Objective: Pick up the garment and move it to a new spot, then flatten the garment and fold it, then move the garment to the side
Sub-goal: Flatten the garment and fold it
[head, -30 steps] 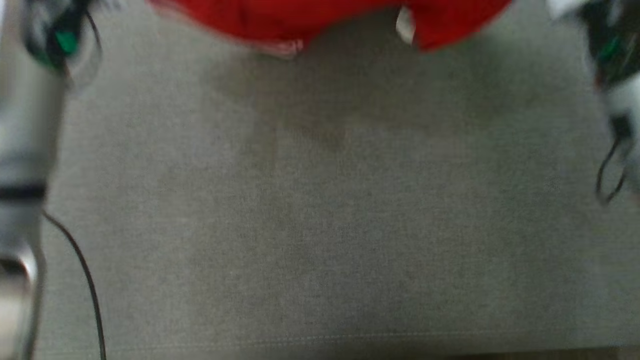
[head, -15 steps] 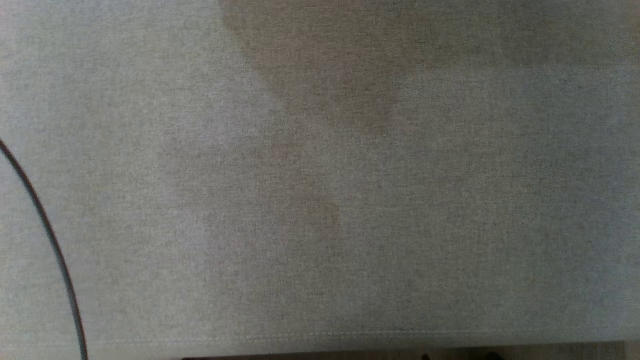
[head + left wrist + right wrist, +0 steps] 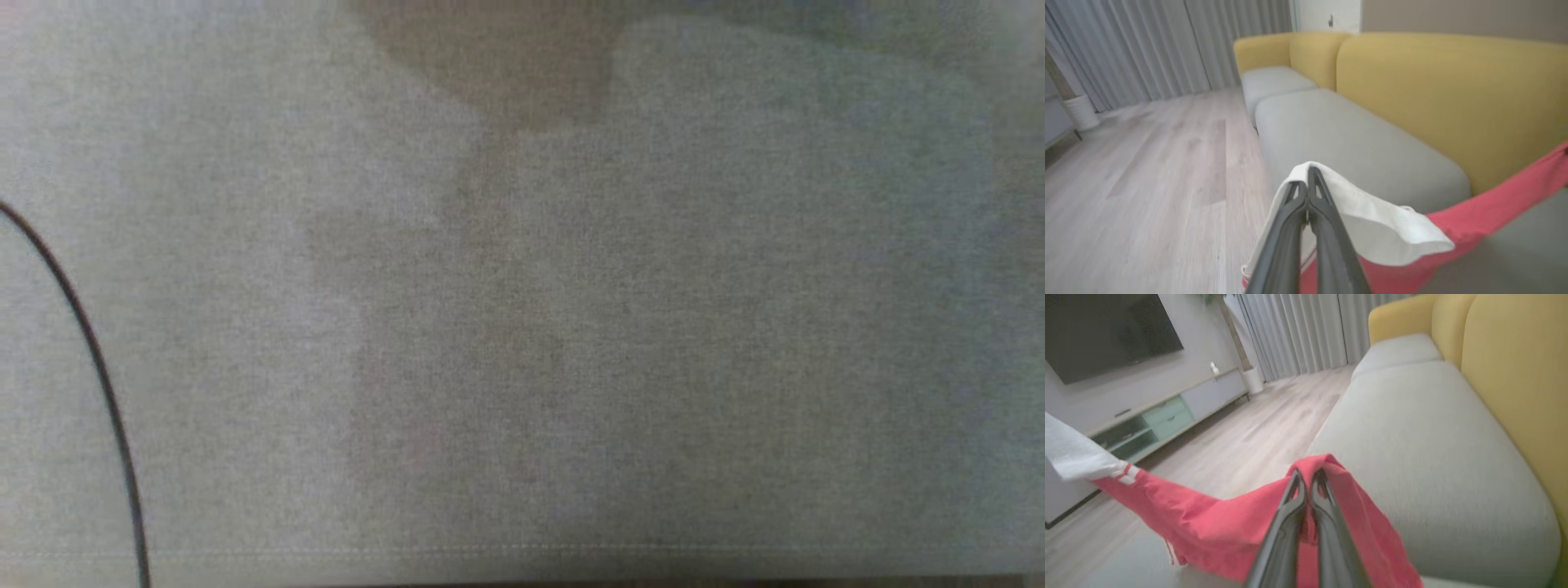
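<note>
A long sofa (image 3: 1351, 143) runs ahead, with grey seat cushions and a yellow backrest (image 3: 1453, 102), its seat bare along its length. The pale wood floor (image 3: 1147, 163) beside its front edge lies open as far as the curtains (image 3: 1147, 45). The red garment (image 3: 1216, 522) hangs stretched above the seat between both arms, sagging in the middle. The left gripper (image 3: 1307, 190) is pinched tight on its white corner (image 3: 1384, 228), the right gripper (image 3: 1308, 479) clamped on a red fold. In the blurred head view a stitched seam (image 3: 522, 549) — probably the cushion's front edge — crosses the bottom, and a thin dark cable (image 3: 90, 343) curves at left.
</note>
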Motion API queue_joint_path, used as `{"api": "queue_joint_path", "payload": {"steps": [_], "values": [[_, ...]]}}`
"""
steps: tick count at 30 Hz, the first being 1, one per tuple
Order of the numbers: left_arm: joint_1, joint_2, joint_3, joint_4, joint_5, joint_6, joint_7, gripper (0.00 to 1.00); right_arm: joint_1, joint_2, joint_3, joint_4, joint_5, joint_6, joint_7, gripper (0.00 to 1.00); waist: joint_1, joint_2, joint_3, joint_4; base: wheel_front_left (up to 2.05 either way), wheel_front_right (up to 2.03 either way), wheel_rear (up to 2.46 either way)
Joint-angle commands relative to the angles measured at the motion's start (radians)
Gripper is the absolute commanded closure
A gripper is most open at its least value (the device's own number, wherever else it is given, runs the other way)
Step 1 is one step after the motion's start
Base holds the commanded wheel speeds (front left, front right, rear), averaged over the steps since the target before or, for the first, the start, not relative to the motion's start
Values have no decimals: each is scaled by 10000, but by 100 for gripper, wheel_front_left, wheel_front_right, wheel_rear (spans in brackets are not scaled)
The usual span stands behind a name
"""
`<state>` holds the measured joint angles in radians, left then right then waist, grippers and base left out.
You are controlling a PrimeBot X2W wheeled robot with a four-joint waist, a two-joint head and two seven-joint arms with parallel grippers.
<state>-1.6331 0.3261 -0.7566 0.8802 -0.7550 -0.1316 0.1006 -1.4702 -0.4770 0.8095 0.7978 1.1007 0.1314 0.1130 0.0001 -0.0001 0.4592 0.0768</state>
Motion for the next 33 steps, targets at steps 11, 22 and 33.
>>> {"api": "queue_joint_path", "payload": {"steps": [11,22,33], "values": [[2531,3268,-2850,-3529,-3941,11,4663,100,3501,-1515,1664,-1646,2275,-7,2439,100,-1,1,-2472,-387,0,0,0],[5595,5765,-4327,-6953,-7058,123,8066,100,5877,-2617,3105,-2622,3331,-7,5023,100,-1,1,-3924,-797,0,0,0],[7036,7583,-4813,-10124,-8448,1378,9611,100,6962,-4094,3892,-3845,3616,-7,7466,100,-1,1,-4128,-979,0,0,0]]}}
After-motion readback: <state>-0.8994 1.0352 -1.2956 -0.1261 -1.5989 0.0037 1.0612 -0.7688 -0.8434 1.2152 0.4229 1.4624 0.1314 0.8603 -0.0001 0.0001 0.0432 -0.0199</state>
